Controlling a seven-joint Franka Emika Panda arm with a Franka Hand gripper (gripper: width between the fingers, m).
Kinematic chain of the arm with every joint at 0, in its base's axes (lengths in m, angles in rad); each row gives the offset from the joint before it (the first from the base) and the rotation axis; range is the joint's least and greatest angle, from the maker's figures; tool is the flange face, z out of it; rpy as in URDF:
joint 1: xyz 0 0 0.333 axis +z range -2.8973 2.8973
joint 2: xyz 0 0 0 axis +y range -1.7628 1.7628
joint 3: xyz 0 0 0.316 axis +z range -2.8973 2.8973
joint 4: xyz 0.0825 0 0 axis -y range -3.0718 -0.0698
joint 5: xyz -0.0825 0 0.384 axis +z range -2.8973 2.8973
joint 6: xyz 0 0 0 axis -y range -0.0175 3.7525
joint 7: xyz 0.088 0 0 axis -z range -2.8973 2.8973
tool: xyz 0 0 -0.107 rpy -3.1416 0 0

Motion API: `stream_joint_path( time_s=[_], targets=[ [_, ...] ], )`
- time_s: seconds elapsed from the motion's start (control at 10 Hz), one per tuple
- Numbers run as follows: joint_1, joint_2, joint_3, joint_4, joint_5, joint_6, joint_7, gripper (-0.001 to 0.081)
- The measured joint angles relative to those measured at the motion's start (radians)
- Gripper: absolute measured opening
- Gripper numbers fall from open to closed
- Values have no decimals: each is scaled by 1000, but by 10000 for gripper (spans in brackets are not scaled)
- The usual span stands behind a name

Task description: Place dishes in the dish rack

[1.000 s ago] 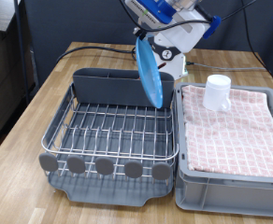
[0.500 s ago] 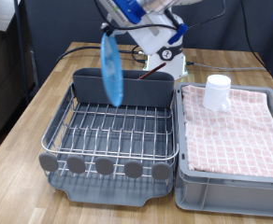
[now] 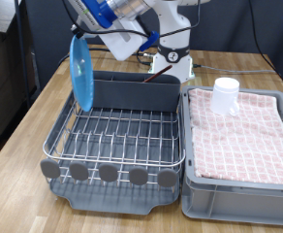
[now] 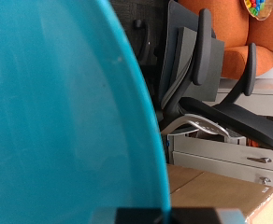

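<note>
My gripper (image 3: 86, 32) is at the exterior view's top left and is shut on the upper rim of the light-blue plate (image 3: 80, 73). The plate hangs on edge above the left side of the dish rack (image 3: 117, 136), close to its tall grey compartment (image 3: 132, 90). In the wrist view the plate (image 4: 62, 112) fills most of the picture and the fingertips show at the bottom edge. The white mug (image 3: 225, 96) stands upside down on the red-checked cloth (image 3: 243, 136). The wooden spoon stands in the tall grey compartment.
The grey crate (image 3: 240, 194) lined with the checked cloth stands at the rack's right. Round grey discs (image 3: 108, 173) line the rack's near edge. Both sit on a wooden table (image 3: 25, 146). Office chairs (image 4: 211, 84) and a cabinet show behind the plate in the wrist view.
The gripper has carried the plate from above the rack's right side, near the crate, across to the exterior view's left, over the rack's left edge. The mug has not moved.
</note>
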State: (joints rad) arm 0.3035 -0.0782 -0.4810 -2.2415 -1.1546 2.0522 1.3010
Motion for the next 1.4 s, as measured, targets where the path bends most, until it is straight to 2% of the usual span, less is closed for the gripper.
stream_joint_path(
  time_s=[0.3, 0.9, 1.4],
  targets=[
    [0, 48, -17, 4, -9, 27, 6, 16],
    [-1, 146, -46, 6, -25, 113, 79, 16],
    [2, 164, -42, 24, -23, 107, 92, 16]
  ],
)
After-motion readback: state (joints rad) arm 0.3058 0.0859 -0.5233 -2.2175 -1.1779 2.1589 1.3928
